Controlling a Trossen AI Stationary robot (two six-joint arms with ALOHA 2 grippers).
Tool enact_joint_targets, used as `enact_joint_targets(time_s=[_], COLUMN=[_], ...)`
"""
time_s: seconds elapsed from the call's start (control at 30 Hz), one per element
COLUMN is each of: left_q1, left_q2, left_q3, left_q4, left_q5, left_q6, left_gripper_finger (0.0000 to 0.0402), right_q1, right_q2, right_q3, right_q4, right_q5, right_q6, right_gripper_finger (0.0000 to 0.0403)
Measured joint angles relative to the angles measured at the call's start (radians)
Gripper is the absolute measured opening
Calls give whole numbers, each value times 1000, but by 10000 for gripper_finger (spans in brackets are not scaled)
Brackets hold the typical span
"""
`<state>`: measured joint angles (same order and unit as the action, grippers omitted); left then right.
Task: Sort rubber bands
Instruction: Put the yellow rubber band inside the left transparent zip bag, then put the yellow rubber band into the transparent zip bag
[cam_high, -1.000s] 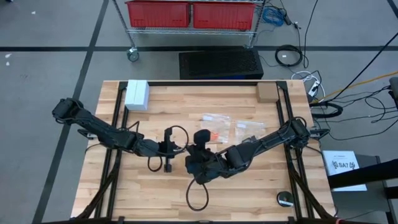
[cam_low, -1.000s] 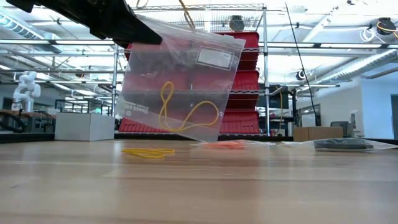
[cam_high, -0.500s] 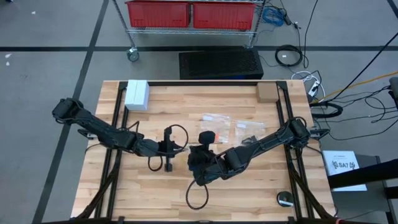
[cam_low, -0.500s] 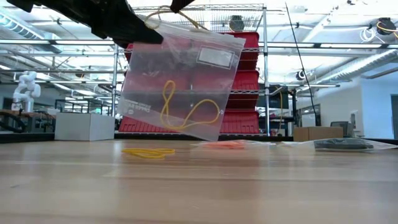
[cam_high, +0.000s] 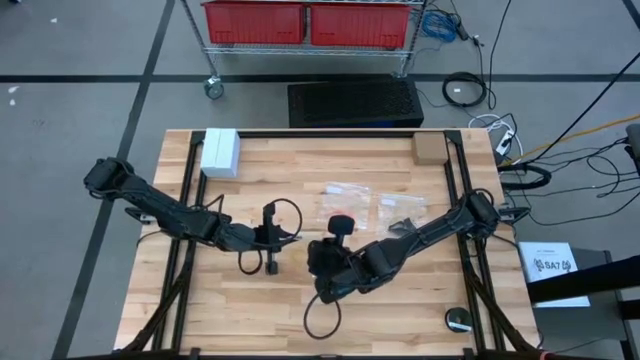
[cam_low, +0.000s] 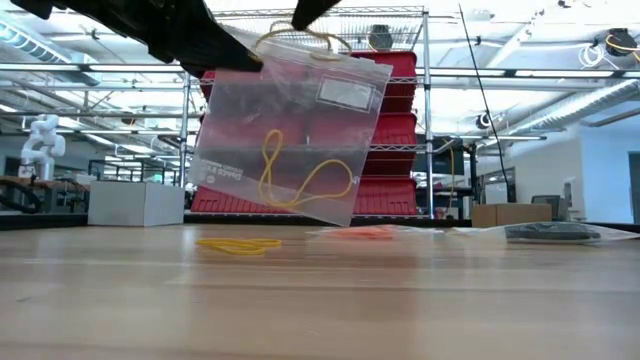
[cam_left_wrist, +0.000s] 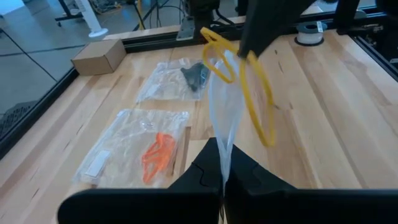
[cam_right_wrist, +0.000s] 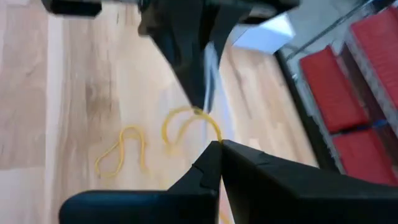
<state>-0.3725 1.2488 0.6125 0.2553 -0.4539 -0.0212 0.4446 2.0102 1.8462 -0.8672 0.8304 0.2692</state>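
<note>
My left gripper (cam_left_wrist: 222, 179) is shut on a clear plastic bag (cam_low: 290, 140) that hangs above the table with one yellow rubber band (cam_low: 300, 180) inside. My right gripper (cam_right_wrist: 217, 144) hovers over the bag's top edge (cam_low: 330, 45), shut on another yellow rubber band (cam_left_wrist: 252, 87). A further yellow band (cam_low: 238, 244) lies flat on the wood below. Orange bands (cam_left_wrist: 158, 155) and black bands (cam_left_wrist: 196, 74) lie inside two other clear bags flat on the table. My left gripper pinches the bag's upper corner (cam_left_wrist: 222, 146) between its two fingers, coming level from the table's left. The bag is lifted clear and hangs tilted below the fingers. My right gripper pinches the yellow band at one spot of its loop (cam_right_wrist: 208, 126), from above. The band dangles slack at the bag's top edge; whether it is inside the mouth, I cannot tell.
A white box (cam_high: 220, 152) and a small cardboard box (cam_high: 428, 148) stand at the far edge. A round black object (cam_high: 459, 320) sits near the right front corner. Black cable loops (cam_high: 320, 320) hang from the arms. Bare wood lies along the near side.
My right gripper has come down and a little toward the table's right, lowering the yellow band further at the bag's upper edge. The bag and my left gripper have stayed where they were.
</note>
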Motion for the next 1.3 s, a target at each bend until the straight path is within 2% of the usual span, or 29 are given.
enact_joint_targets(time_s=[0.37, 0.6, 0.7, 0.8, 0.97, 1.1, 1.3], left_q1=[0, 0, 0, 0, 0, 0, 0], left_q2=[0, 0, 0, 0, 0, 0, 0], left_q3=[0, 0, 0, 0, 0, 0, 0], left_q4=[3, 5, 5, 5, 5, 6, 5], left_q5=[2, 31, 33, 33, 33, 34, 34], left_q6=[1, 2, 2, 2, 3, 3, 3], left_gripper_finger=[0, 0, 0, 0, 0, 0, 0], right_q1=[-76, -120, -143, -155, -145, -132, -128], right_q2=[20, 24, 24, 24, 11, 9, 8], right_q3=[0, -1, -1, -1, 22, 90, 181], right_q4=[-35, -38, -47, -45, -36, -79, -205], right_q5=[-176, -226, -332, -417, -441, -442, -445], right_q6=[29, 13, 5, -2, -26, -31, -19], right_gripper_finger=[0, 0, 6, 30, 94, 142, 170])
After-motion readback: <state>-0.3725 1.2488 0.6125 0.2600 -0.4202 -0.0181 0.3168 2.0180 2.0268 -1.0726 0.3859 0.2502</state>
